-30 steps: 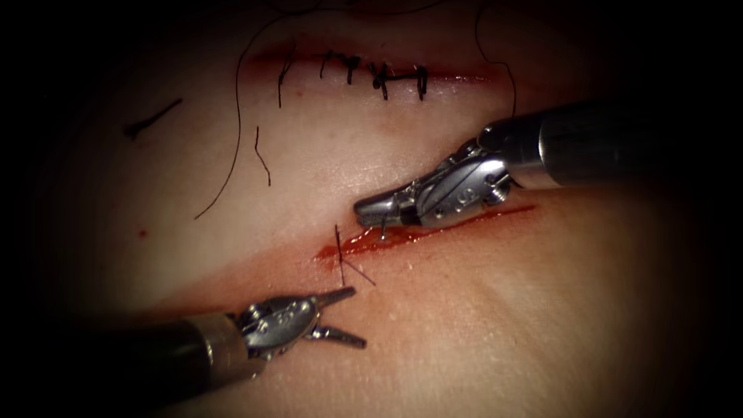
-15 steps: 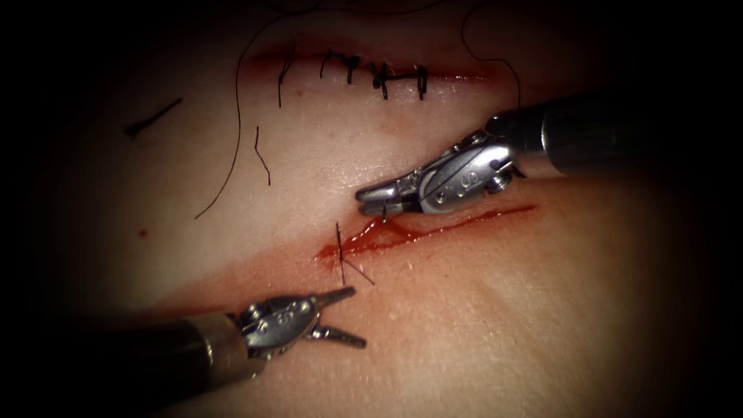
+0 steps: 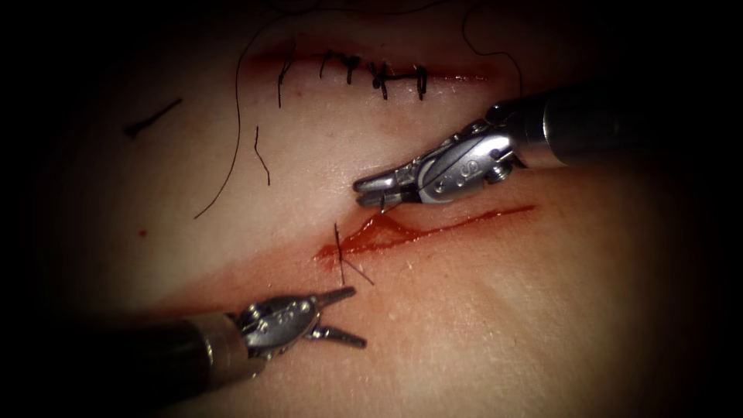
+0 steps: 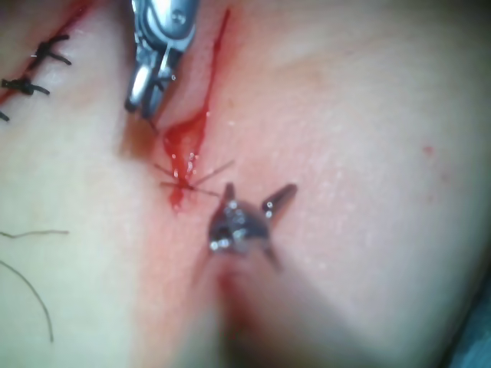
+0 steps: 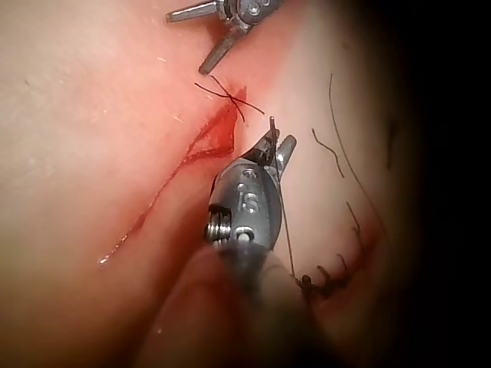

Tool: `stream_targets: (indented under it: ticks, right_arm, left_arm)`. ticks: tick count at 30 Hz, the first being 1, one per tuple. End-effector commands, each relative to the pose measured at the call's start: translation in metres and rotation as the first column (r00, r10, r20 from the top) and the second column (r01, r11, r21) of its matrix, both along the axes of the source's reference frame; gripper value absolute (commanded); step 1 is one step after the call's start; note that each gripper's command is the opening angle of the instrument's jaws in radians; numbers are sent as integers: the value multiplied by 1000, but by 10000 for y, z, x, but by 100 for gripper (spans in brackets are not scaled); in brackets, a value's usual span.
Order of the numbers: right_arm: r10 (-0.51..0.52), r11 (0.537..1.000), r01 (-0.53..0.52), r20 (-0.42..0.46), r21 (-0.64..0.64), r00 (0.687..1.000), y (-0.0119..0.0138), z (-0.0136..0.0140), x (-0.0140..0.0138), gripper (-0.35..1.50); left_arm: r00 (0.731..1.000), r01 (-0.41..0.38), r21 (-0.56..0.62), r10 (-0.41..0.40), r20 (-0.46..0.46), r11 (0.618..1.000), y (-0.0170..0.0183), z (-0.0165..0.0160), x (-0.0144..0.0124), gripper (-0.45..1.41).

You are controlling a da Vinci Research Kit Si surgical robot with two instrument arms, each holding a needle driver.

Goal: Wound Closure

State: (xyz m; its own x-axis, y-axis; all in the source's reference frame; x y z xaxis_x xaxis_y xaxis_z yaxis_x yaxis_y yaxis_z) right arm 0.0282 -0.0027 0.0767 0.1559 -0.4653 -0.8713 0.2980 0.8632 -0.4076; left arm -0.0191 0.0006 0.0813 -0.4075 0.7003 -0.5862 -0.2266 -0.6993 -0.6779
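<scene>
My right tool (image 3: 362,192) hovers just above the far edge of the open cut (image 3: 464,219). Its jaws are shut on the needle (image 3: 383,206), of which a short dark piece shows below them, running down toward that edge. The edge is tented up, so the cut gapes in a triangle of red fluid (image 3: 381,231). The right wrist view shows the same jaws (image 5: 278,142) with thread (image 5: 288,245) trailing back along the tool. My left tool (image 3: 357,317) rests below the cut, open and holding nothing. One tied stitch (image 3: 340,259) with short ends crosses the cut's left end.
A second cut (image 3: 379,76), closed by several dark stitches, lies at the back. A long loose thread (image 3: 236,131) curves down on its left. Short cut ends of thread (image 3: 263,155) (image 3: 151,118) lie on the tissue.
The right tool has risen up and away from the cut, lifting its far edge; the cut now gapes wider. The left tool has not moved.
</scene>
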Motion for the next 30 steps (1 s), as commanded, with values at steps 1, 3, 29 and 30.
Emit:
stream_targets:
  ticks: [1,3,29,30]
  right_arm:
    - [3,1000,-3,-2,-1,1000,-1,5,6,-35]
    - [4,1000,-4,-6,-4,1000,0,3,6,-35]
    - [36,993,-40,45,107,998,4,8,5,-35]
    - [26,993,-32,56,111,998,2,10,5,-35]
  left_arm:
    - [1000,-1,3,1,2,1000,-5,6,-6,74]
    - [1000,-1,3,1,2,1000,-5,6,-6,74]
    - [1000,-4,4,4,0,1000,-6,5,-5,74]
    - [1000,-4,4,4,0,1000,-6,5,-5,74]
